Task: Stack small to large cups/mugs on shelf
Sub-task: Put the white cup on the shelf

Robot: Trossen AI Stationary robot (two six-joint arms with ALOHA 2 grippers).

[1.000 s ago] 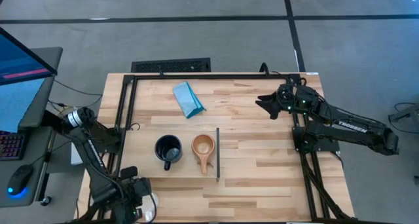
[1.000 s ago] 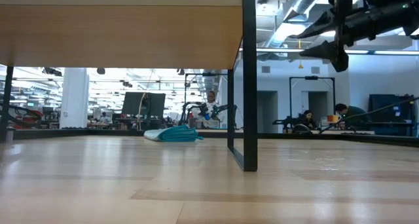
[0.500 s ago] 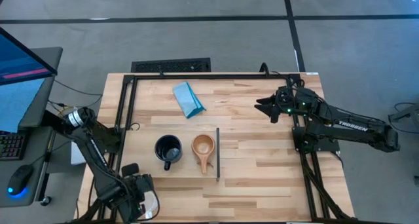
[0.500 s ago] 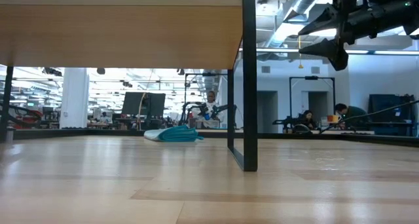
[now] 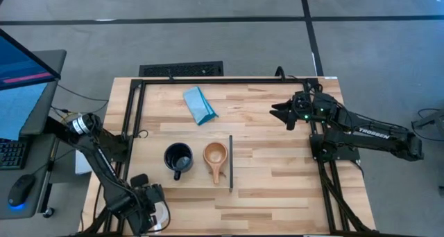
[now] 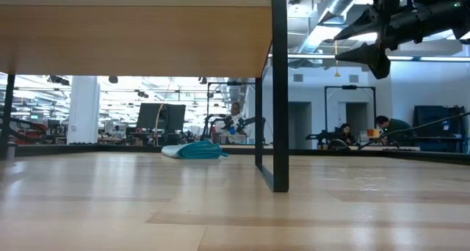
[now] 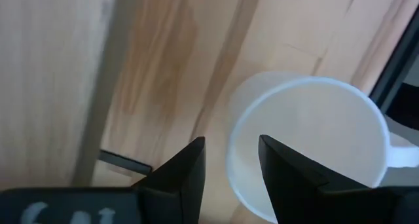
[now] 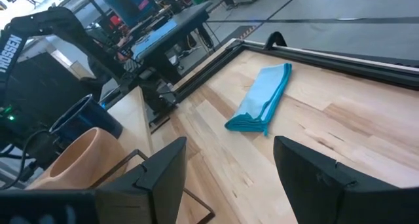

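1. Nearest, at the front left corner of the planked wooden counter point(image 5: 277, 188): left end effector point(image 5: 149, 208), pointing down over the round white mug point(image 7: 308, 145).
2. In the left wrist view, two dark fingers point(image 7: 186, 175) parted, one outside the mug's rim, the other over its mouth; rim between them, contact not clear. Nothing seen inside the mug. Stub of its handle at the far side.
3. Seen from above, only a pale sliver of the white mug point(image 5: 161, 213) beside the end effector, on the counter, off the shelf.
4. Farther in, at mid-counter: flat rectangular light-wood shelf board point(image 5: 156, 164) with a thin dark strip along its right edge, raised on dark metal legs in the low view point(image 6: 132, 42).
5. On the shelf, side by side and upright: glossy black mug point(image 5: 177, 157) on the left, small tan wooden cup with a stub handle point(image 5: 215, 155) on the right, just beside the dark strip. Apart from each other, nothing seen in either.
6. Both well apart from the left end effector.
7. Beyond, near the back edge: folded blue cloth point(image 5: 200, 104) flat on the counter.
8. Far right: right end effector point(image 5: 279, 111) aloft over the counter's right side, fingers spread wide, gripping nothing, aimed toward the cloth and shelf.
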